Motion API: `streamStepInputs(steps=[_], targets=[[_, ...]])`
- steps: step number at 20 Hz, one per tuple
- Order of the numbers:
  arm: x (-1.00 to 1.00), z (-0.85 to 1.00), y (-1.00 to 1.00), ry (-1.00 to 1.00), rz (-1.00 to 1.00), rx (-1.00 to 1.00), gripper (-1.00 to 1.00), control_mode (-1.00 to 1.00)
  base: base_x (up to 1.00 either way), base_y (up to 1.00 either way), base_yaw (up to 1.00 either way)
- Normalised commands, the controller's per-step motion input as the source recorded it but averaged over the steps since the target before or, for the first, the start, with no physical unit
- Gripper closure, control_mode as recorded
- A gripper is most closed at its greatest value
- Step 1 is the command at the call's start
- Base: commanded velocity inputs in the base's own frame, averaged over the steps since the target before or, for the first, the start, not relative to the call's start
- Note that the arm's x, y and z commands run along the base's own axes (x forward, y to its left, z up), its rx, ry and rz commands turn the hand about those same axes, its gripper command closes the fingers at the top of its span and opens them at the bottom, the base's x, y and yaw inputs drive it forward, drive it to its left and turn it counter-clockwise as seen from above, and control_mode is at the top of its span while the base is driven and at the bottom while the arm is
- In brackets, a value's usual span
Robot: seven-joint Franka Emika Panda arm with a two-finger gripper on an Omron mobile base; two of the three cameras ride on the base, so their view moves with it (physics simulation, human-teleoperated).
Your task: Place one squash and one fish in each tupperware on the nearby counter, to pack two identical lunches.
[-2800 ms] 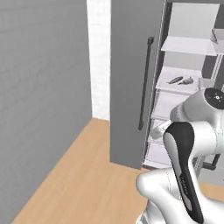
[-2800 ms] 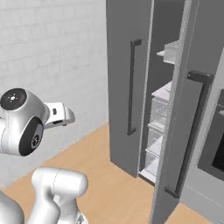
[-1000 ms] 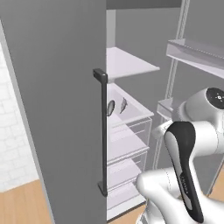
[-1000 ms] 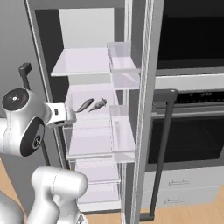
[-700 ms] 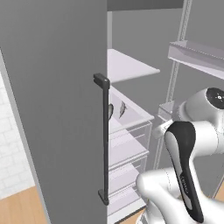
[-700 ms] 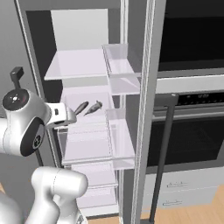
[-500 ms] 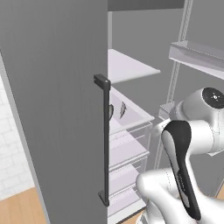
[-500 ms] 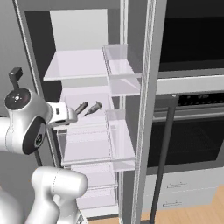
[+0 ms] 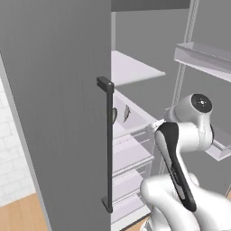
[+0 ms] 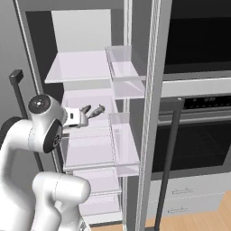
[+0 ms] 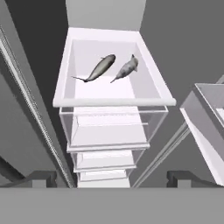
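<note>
The claw (image 11: 112,178) gapes wide, empty; two fish (image 11: 97,68) lie at 12 o'clock on a fridge shelf (image 11: 114,102), seemingly just apart.

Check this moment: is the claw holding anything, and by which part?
Nothing is held. The claw is open and apart from the two fish lying on the fridge shelf ahead.

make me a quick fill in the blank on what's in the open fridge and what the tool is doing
1. The number of fish lying on the fridge shelf is ____.
2. The fish lie ____ by side, tails toward the shelf's front edge.
3. The tool is ____, holding nothing.
4. Below the shelf sit clear ____.

Missing words: two; side; open; drawers
</note>
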Motion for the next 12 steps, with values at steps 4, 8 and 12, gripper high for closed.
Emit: streamStepInputs(steps=[4, 8, 12], targets=[[0.46, -0.21, 0.01, 0.0, -0.34, 0.24, -1.0, -1.0, 0.0, 0.0, 0.0], [0.4, -0.04, 0.11, 0.0, -0.23, 0.14, -1.0, -1.0, 0.0, 0.0, 0.0], [0.39, -0.05, 0.0, 0.0, -0.02, 0.1, -1.0, -1.0, 0.0, 0.0, 0.0]])
